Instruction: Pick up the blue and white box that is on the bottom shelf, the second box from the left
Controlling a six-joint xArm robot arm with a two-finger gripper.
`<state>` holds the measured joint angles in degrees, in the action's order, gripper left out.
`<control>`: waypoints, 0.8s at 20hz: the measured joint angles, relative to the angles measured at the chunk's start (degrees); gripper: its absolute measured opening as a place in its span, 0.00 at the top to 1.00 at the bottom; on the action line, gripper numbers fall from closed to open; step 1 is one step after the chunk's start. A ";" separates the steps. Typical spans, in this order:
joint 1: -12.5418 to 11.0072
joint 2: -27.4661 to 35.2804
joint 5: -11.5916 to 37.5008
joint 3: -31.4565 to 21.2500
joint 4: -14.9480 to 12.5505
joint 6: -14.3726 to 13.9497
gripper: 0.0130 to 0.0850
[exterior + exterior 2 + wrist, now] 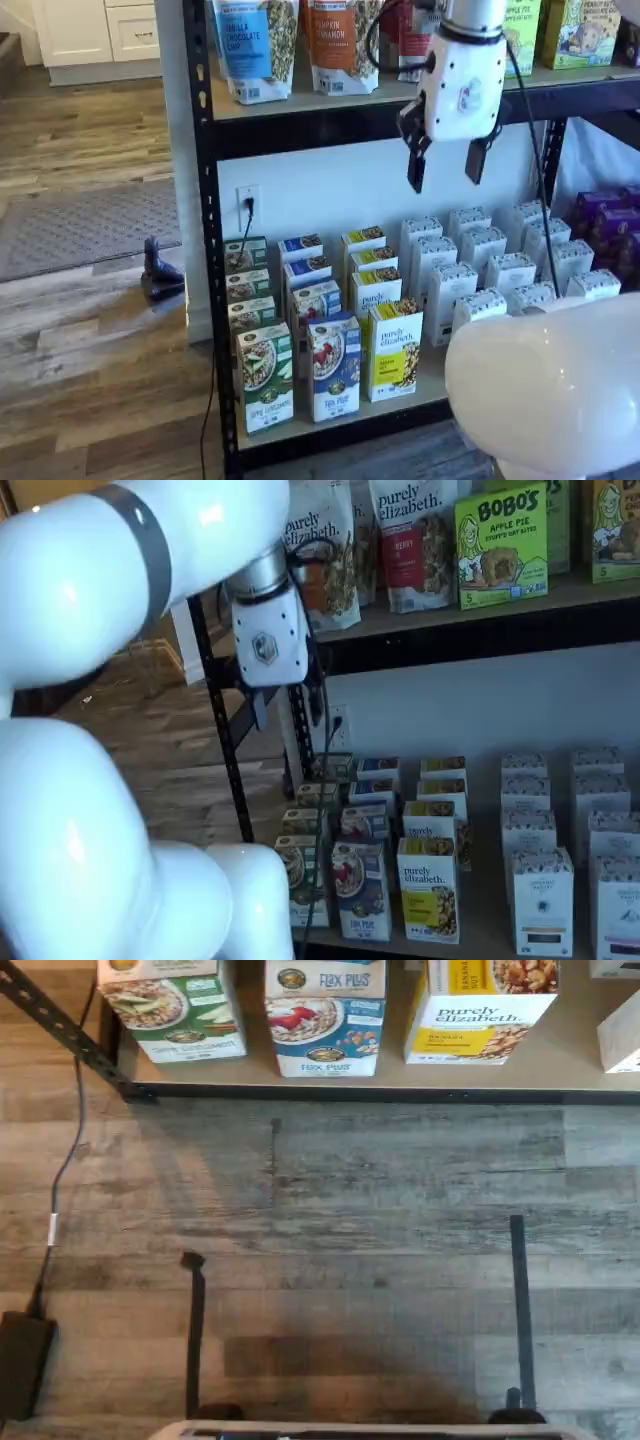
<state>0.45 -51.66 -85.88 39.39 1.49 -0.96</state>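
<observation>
Blue-and-white Flax Plus carton, the blue and white box [334, 366], fronts its row on the bottom shelf [420, 392], label outward for reach. Gripper [446, 166] hangs in front of the shelf, fingers spread, empty.

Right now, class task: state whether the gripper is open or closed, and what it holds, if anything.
Gripper: open, a clear gap between its two black fingers, holding nothing; it hangs over the floor in front of the shelf.
</observation>
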 joint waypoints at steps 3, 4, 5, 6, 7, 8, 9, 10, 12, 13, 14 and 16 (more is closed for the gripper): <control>0.81 0.12 3.68 -3.45 -0.51 -0.85 0.00; 1.23 0.42 4.66 -4.54 -0.84 -1.30 0.00; 1.61 0.76 5.64 -5.63 -1.07 -1.71 0.00; 2.25 1.19 6.80 -6.91 -1.68 -2.44 0.00; 2.87 1.61 7.91 -8.07 -2.43 -3.22 0.00; 3.20 1.97 9.21 -9.27 -2.69 -3.65 0.00; 3.47 2.23 10.29 -10.20 -2.97 -4.04 0.00; 3.65 2.42 11.46 -11.16 -3.11 -4.29 0.00; 3.96 2.74 14.36 -13.38 -3.31 -4.76 0.00; 4.03 2.99 15.55 -14.25 -3.23 -4.84 0.00; 4.07 3.30 16.60 -15.01 -3.12 -4.89 0.00; 4.19 4.15 18.59 -16.35 -3.05 -5.05 0.00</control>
<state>4.65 -47.50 -67.29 23.04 -1.56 -6.01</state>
